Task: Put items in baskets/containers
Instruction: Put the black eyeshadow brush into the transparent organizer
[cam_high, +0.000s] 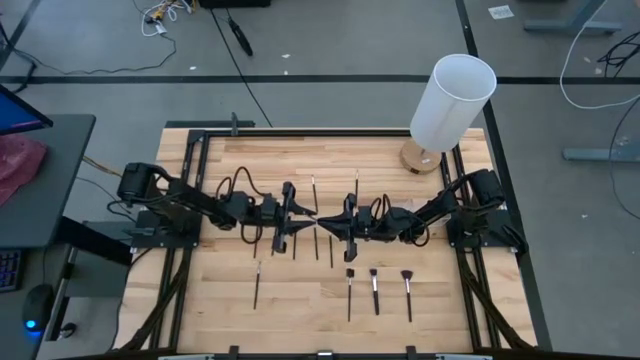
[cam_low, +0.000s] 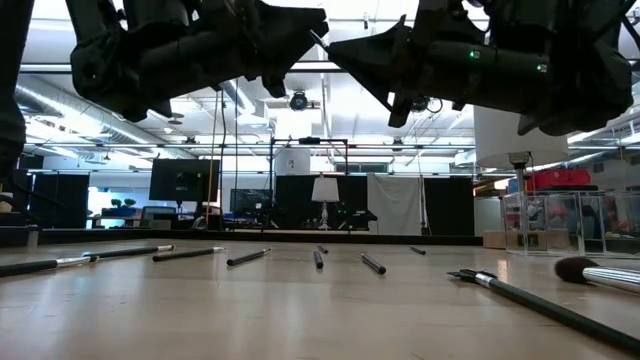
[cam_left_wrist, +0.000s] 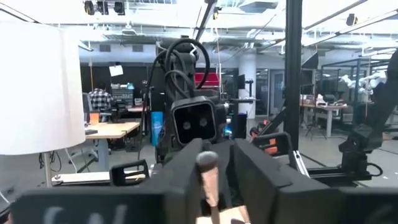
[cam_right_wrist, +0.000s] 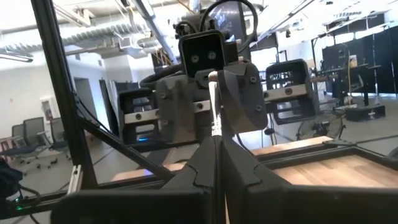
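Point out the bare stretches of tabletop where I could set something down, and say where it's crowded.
Free: the far strip of the table between the black frame and the white lamp; the near left corner beside the lone brush. Crowded: the middle, where the left end effector and right end effector meet over scattered brushes, and near-right by three brushes.

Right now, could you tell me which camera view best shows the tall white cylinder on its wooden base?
The high view: the white cylinder and its wooden base both show at the table's far right corner. The left wrist view shows only its white side and part of the thin stem below; in the low view it is partly hidden behind an arm; the right wrist view misses it.
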